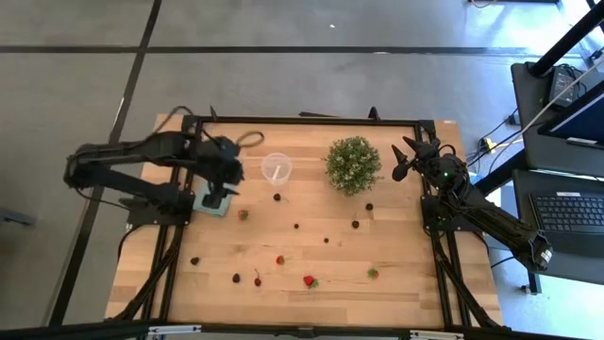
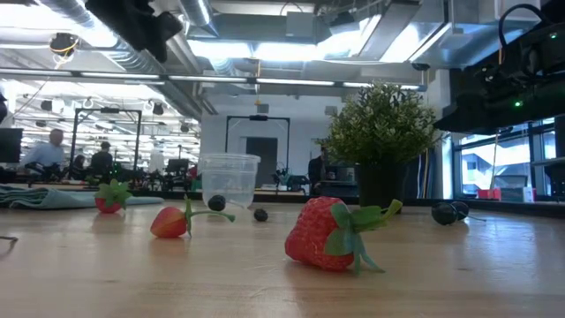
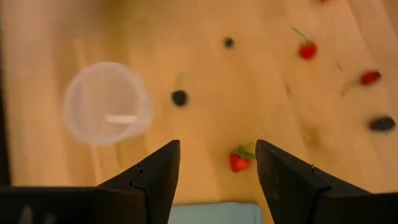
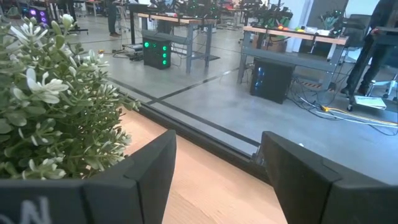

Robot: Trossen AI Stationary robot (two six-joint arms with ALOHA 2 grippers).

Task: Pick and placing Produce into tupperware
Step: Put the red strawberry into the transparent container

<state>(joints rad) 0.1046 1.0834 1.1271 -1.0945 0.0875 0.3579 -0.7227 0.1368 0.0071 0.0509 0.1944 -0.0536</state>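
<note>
Left gripper (image 3: 217, 165) spread wide and empty, strawberry (image 3: 240, 160) just ahead of its fingertips.

Beyond the berry lies a dark berry (image 3: 179, 98), then the empty tupperware (image 3: 106, 102) off to one side; the right gripper (image 4: 214, 158), also wide and empty, waits well apart beside the plant (image 1: 353, 164).

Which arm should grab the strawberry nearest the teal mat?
Left. Its gripper hangs open above the teal mat, with that strawberry just ahead between its fingers and the cup close by. The right gripper waits beyond the plant.
</note>
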